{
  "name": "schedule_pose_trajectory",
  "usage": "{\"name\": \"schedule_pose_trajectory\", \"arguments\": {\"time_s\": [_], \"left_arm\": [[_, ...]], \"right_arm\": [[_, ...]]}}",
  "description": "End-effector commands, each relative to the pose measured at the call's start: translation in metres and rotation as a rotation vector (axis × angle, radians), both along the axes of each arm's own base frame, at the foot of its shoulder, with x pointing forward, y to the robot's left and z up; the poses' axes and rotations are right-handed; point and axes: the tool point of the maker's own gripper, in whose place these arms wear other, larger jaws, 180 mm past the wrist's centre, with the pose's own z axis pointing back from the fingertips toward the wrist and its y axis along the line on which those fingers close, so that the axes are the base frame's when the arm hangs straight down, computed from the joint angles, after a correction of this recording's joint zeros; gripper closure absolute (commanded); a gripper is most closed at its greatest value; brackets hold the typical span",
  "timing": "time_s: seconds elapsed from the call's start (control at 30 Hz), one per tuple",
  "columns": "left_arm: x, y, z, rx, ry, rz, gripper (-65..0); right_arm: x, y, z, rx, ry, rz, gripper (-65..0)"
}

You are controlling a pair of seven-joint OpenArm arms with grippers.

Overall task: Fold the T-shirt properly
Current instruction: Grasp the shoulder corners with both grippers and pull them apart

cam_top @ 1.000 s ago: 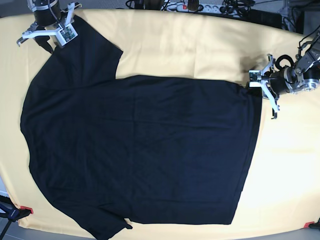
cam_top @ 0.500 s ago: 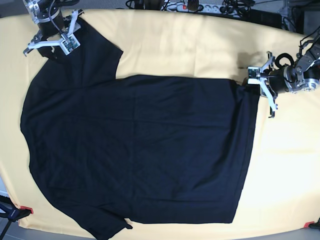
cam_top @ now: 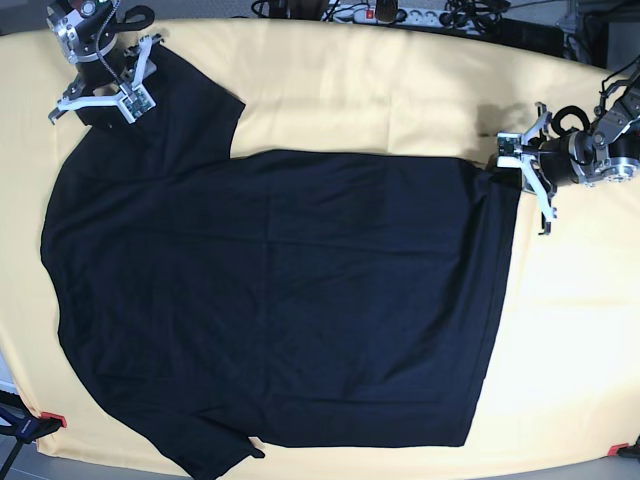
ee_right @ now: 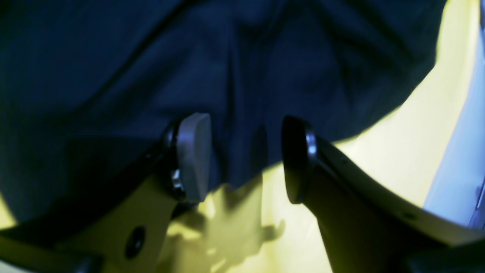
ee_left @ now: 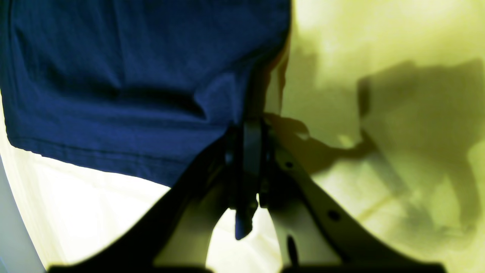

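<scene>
Item: large plain black short-sleeved cotton T-shirt (cam_top: 280, 300), lying flat and spread on the desk covered by a pale yellow cloth (cam_top: 400, 90). Body fills most of the cloth; one sleeve reaches toward the far left corner of the cloth, the other lies at the near edge, and the hem runs down the right side.

Left hand (cam_top: 520, 165): white, two-fingered, at the T-shirt's far hem corner. In the left wrist view its fingers (ee_left: 246, 159) are pressed together, pinching the fabric at that corner; a small fold of cloth rises from the grip.

Right hand (cam_top: 105, 85): white, two-fingered, over the far sleeve of the T-shirt. In the right wrist view the fingers (ee_right: 193, 155) stand spread apart, with dark sleeve fabric between and behind them; nothing is gripped.

Beyond the far edge of the cloth: a power strip (cam_top: 390, 14) and cables, well apart from the T-shirt.
</scene>
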Motion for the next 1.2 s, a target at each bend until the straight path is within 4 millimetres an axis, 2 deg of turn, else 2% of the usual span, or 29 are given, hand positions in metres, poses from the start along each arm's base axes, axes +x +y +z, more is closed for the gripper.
{"name": "schedule_pose_trajectory", "arguments": {"time_s": [0.0,0.1,0.13,0.23,0.33,0.5,0.63,0.73,0.97,1.17], "left_arm": [[0.006,0.003,0.010,-0.003,-0.023,-0.003,0.0],[0.006,0.003,0.010,-0.003,-0.022,-0.003,0.0],[0.006,0.003,0.010,-0.003,-0.022,-0.003,0.0],[0.006,0.003,0.010,-0.003,-0.022,-0.004,0.0],[0.006,0.003,0.010,-0.003,-0.022,-0.003,0.0],[0.006,0.003,0.010,-0.002,-0.024,-0.003,0.0],[0.013,0.004,0.016,-0.001,-0.045,-0.002,0.0],[0.016,0.002,0.021,-0.006,-0.062,-0.007,0.0],[0.000,-0.016,0.044,-0.046,-0.021,-0.031,0.0],[-0.021,-0.015,0.058,-0.004,0.033,-0.092,0.0]], "right_arm": [[0.001,-0.004,0.000,-0.020,0.004,0.007,-32.8],[0.003,-0.004,-0.005,0.001,0.019,0.005,-31.7],[0.004,-0.002,-0.005,0.014,0.023,0.006,-28.4],[0.003,-0.001,-0.006,0.022,0.026,0.005,-11.7],[0.001,-0.003,-0.007,0.013,0.038,-0.004,0.0],[0.003,-0.009,-0.004,-0.020,0.023,-0.018,0.0],[0.014,-0.019,0.018,-0.103,-0.057,-0.051,0.0],[0.016,-0.016,0.036,-0.098,-0.105,-0.079,0.0],[0.000,-0.002,0.064,-0.130,-0.137,-0.038,0.0],[-0.026,-0.004,0.064,-0.173,-0.070,-0.039,0.0]]}}
